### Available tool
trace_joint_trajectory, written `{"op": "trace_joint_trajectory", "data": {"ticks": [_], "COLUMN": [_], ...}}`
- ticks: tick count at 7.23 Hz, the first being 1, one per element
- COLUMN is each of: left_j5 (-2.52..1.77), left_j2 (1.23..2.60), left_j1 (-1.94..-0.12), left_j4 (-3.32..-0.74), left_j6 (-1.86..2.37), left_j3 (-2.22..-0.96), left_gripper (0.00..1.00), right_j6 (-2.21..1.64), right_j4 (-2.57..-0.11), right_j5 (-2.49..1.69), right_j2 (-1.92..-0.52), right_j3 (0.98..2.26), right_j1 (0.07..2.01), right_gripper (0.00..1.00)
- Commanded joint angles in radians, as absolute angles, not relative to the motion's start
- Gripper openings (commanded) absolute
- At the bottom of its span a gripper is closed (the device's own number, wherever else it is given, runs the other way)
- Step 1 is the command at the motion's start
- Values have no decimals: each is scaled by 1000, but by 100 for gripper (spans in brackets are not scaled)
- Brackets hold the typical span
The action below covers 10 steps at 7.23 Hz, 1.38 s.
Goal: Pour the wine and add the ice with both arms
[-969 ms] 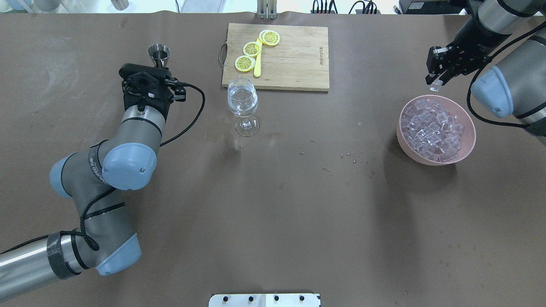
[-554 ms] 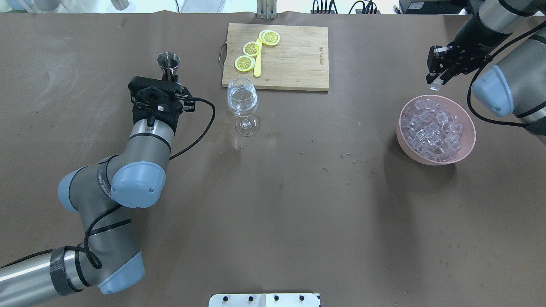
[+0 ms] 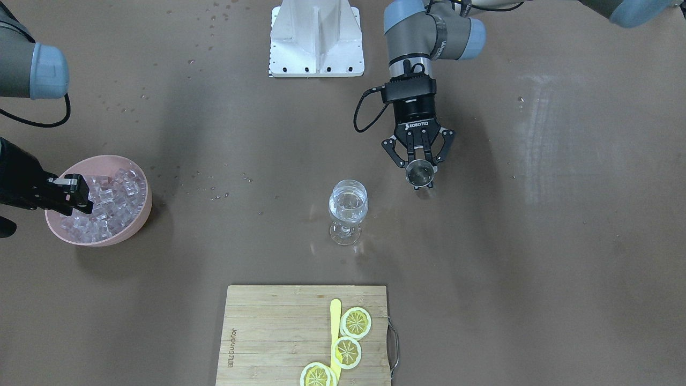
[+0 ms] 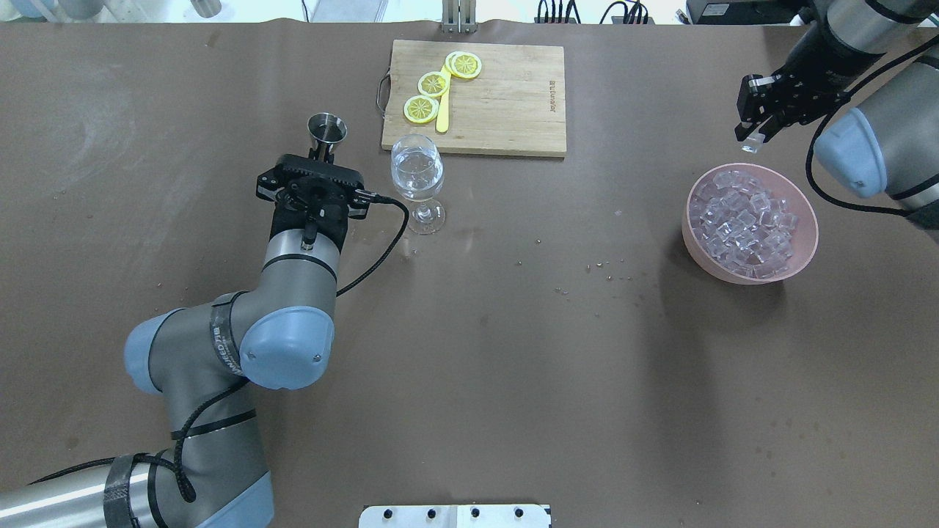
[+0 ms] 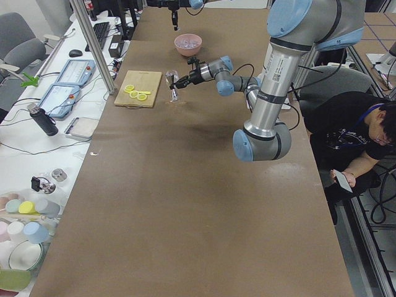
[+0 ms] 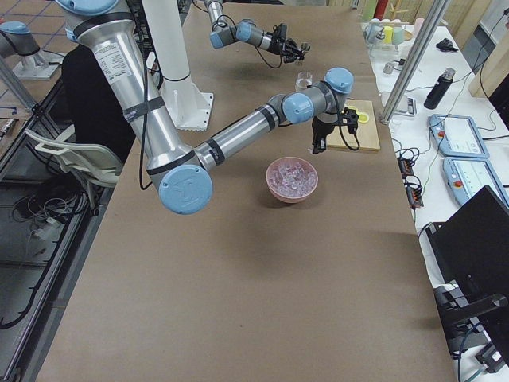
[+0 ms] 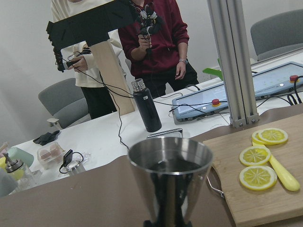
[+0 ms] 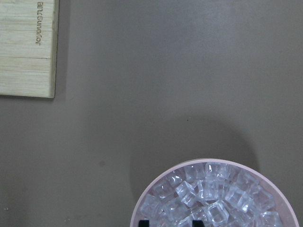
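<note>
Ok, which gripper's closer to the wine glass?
Left. The left gripper, holding the jigger, is beside the wine glass; the right gripper, pinching an ice cube, hangs far off by the pink bowl.

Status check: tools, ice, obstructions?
Left tool shut on jigger beside wine glass. Right tool holds one ice cube above pink bowl. No object between bowl and glass.
</note>
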<state>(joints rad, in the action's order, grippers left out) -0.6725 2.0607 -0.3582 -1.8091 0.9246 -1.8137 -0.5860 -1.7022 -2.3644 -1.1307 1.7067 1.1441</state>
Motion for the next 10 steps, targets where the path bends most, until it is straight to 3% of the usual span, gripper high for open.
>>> {"op": "trace_joint_trajectory", "data": {"ticks": [1, 10], "left_j5": [-647, -650], "left_j2": [2092, 2221], "left_j1": [-333, -333], "left_j4": [-1743, -1468], "left_j6": [920, 885], "left_j3": [-1810, -1783], "left_gripper": [2, 1], "right_j6": [-584, -588], "right_j4": [-1704, -1706], "right_j5": [-2364, -2355], "right_j2": [-1131, -1098], "right_j3": [1707, 1709], "right_j1": [1147, 1137], "right_gripper": [0, 0]}}
